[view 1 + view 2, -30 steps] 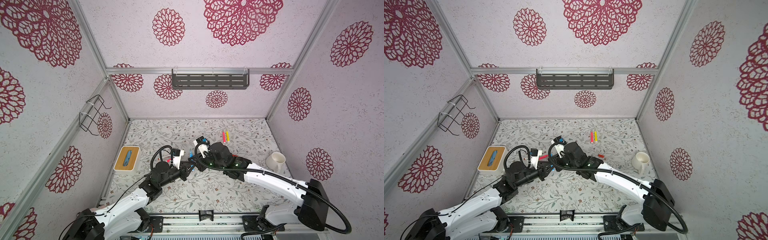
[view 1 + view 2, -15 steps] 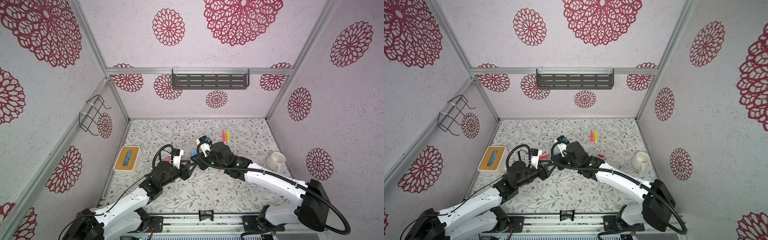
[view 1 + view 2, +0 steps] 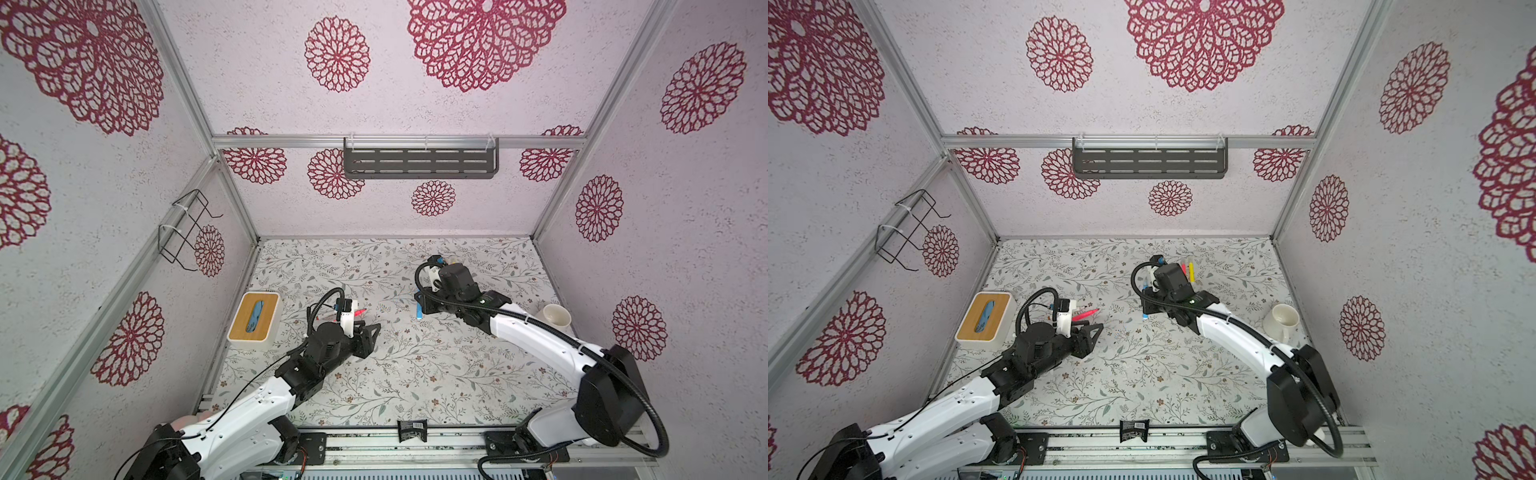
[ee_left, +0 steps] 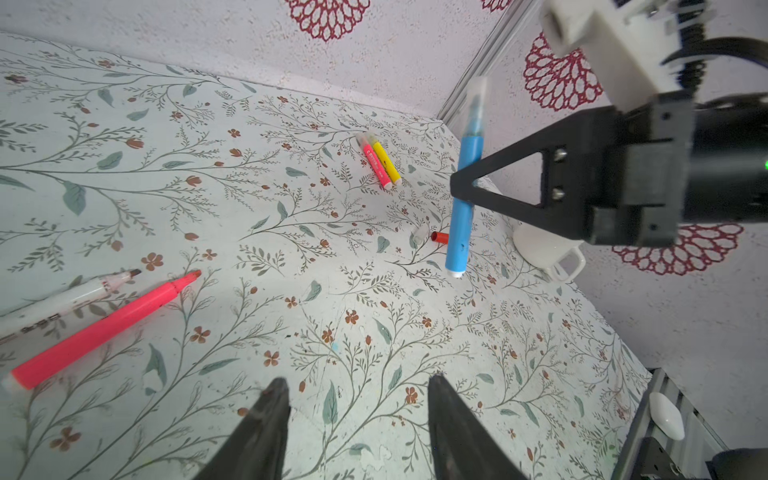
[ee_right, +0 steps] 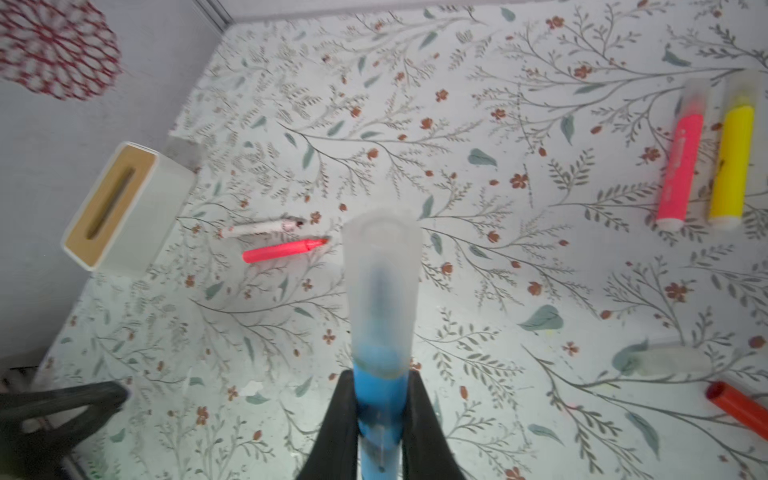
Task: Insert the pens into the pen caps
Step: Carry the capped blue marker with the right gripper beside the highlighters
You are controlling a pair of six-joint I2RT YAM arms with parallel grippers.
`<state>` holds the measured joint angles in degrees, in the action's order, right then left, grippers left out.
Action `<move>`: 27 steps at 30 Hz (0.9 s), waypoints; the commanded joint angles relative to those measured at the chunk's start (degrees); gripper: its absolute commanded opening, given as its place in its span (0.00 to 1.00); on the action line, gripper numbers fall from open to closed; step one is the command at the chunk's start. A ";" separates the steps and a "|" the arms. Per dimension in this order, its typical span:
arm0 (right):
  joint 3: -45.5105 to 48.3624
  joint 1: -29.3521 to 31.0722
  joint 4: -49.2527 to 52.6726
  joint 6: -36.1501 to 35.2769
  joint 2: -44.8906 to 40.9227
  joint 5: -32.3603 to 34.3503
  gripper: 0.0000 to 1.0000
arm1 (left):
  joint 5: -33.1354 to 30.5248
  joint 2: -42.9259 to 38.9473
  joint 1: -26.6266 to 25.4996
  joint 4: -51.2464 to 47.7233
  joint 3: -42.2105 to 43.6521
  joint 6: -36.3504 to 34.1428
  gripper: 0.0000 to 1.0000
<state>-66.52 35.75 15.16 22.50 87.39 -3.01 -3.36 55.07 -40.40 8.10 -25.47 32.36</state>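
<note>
My right gripper [image 5: 380, 415] is shut on a blue pen [image 5: 380, 399], which stands upright above the table with a clear pen cap [image 5: 380, 282] on its upper end. In the left wrist view the blue pen [image 4: 463, 208] hangs off the floor. My left gripper [image 4: 359, 380] is open and empty, well to the left of it. An uncapped pink pen [image 4: 104, 328] and a white pen [image 4: 62, 299] lie near the left gripper. Capped pink [image 5: 681, 166] and yellow [image 5: 731, 162] pens lie together. A loose clear cap [image 5: 673, 360] and a red cap [image 5: 735, 409] lie side by side.
A white mug [image 3: 557, 318] stands by the right wall. A tissue box with a wooden lid [image 3: 255, 320] sits at the left edge. A dark shelf [image 3: 419, 162] hangs on the back wall and a wire rack [image 3: 187, 228] on the left wall.
The two grippers were together at the middle. The left one has opened and drawn back leftward, empty. The right one has moved away to the right with the capped blue pen.
</note>
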 commanded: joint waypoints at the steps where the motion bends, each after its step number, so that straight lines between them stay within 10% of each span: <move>1: -6.45 -3.73 6.14 -4.14 5.50 0.14 0.05 | -1.32 -0.66 -0.33 -1.37 -1.76 -0.72 0.56; 27: -60.40 -13.57 31.28 -10.63 53.54 6.59 0.07 | -1.66 -4.19 -0.47 -4.67 -2.08 -1.90 0.56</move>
<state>-123.66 23.46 42.94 13.04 140.27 0.08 -4.23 50.37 -40.47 3.77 -26.30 31.44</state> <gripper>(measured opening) 0.166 0.557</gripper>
